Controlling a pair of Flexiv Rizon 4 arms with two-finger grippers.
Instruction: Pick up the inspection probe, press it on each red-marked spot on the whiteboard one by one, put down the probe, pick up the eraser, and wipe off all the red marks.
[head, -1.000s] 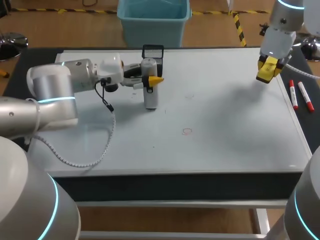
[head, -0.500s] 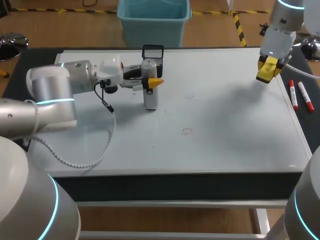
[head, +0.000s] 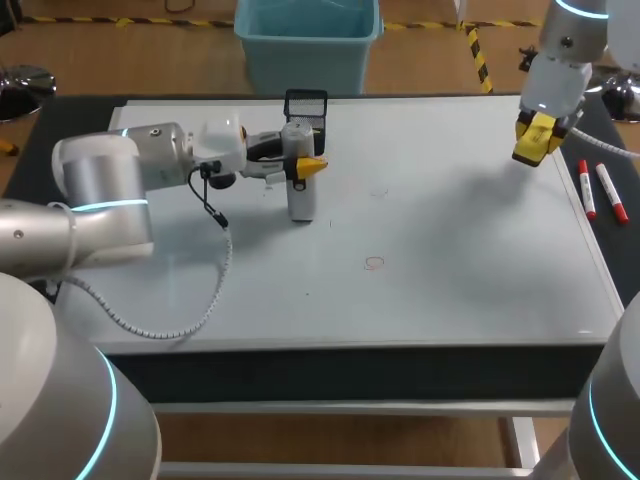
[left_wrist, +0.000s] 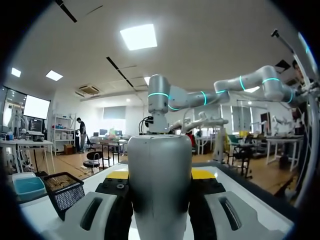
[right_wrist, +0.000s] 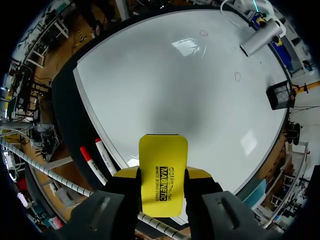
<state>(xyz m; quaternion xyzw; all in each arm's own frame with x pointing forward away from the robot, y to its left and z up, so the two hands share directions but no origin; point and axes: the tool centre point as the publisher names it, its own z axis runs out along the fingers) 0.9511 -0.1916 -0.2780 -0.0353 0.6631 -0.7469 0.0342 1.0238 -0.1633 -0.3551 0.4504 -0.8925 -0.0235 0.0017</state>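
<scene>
Your whiteboard (head: 450, 270) lies flat. Your left gripper (head: 304, 160) is clamped on the upright probe (head: 301, 195) near the board's middle. Your right gripper (head: 533, 138) grips the yellow eraser (right_wrist: 163, 172) over the far-right corner. A faint red mark (head: 374, 263) sits mid-board.

Grey probe (head: 301, 195) upright on whiteboard (head: 450, 230), yellow eraser (head: 531, 139) raised above its right edge
</scene>
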